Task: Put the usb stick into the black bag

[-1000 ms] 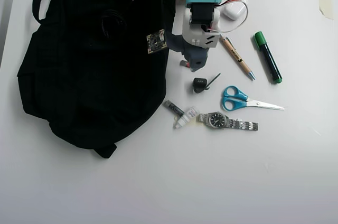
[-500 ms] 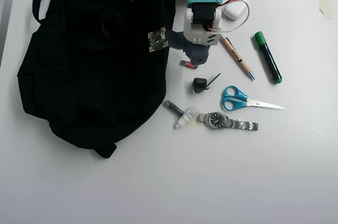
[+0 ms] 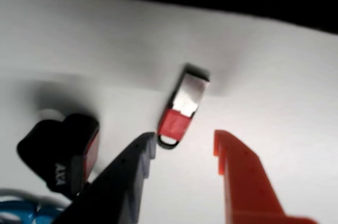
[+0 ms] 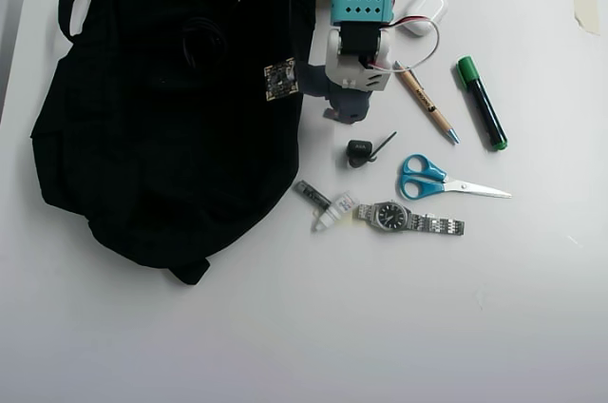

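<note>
Two fingers of my gripper [image 3: 185, 147] are spread apart in the wrist view, dark one on the left, orange one on the right, with nothing between them, so I'm released and holding nothing. Just past the tips the usb stick [image 3: 182, 110] lies flat on the white table [image 3: 274, 76], tilted, its red end with the little loop pointing back at me and almost touching the dark finger's tip. Off to the left in that view sits a black-headed key [image 3: 58, 152]. From overhead I can't make out the usb stick, my arm [image 4: 359, 32] covers that spot, right beside the black bag [image 4: 161, 108], which lies flat and takes up the upper left of the table. Lower down are a grey-and-white tube [image 4: 325, 205], a wristwatch [image 4: 404, 219], blue scissors [image 4: 437, 180], a pen [image 4: 427, 106] and a green marker [image 4: 483, 104]
</note>
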